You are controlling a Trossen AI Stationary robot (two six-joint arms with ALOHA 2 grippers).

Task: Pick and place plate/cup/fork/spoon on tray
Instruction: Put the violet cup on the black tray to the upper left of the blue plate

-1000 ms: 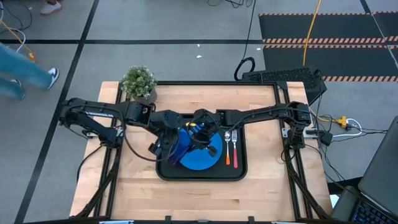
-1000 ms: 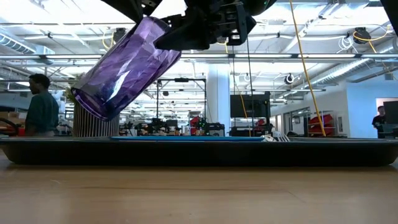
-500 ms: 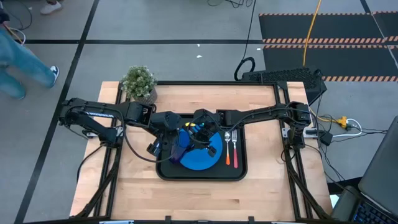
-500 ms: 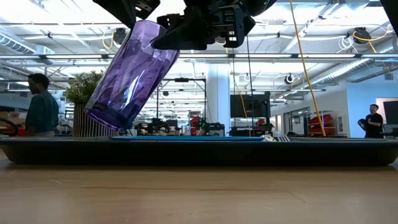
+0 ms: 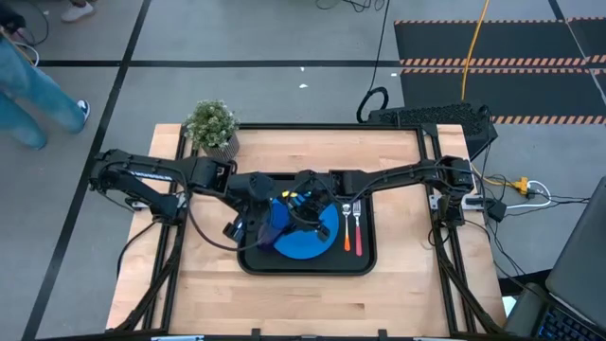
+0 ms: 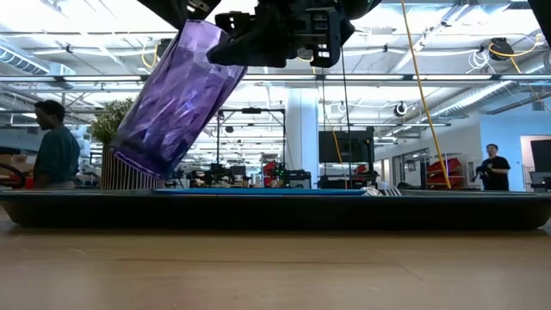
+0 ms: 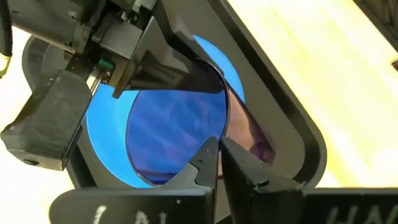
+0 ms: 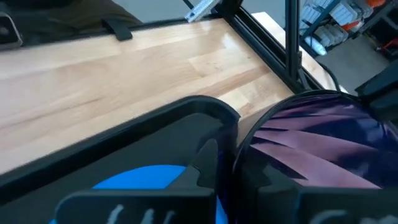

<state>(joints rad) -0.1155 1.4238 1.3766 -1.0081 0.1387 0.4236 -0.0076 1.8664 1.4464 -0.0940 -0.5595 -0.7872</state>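
Both arms are meeting over the black tray (image 5: 256,263), which is sitting in the middle of the wooden surface (image 5: 398,161). The tray is already carrying most of the setting: the blue plate (image 5: 317,242) is lying flat in its left-centre part, and just to the right of the plate the spoon (image 5: 347,210) and the fork (image 5: 357,223) are lying side by side, parallel, handles toward the near edge.

The purple cup (image 6: 176,95) is the one thing not down — it is hanging tilted in the air above the tray's left part, one end pointing down toward the plate's left edge and clear of the tray in the low view. The left hand (image 5: 254,210) is clenched on the cup's rim, one finger (image 7: 205,163) inside the wall and one outside, as its own wrist view is showing through the clear plastic to the plate below. The right hand (image 5: 305,199) is hovering just beside the cup over the plate, its fingers (image 8: 208,165) shut on the cup's rim, with the cup's wall between them.

A potted plant (image 5: 211,125) is standing at the surface's far left corner, well apart from the tray. People are showing in the room beyond.
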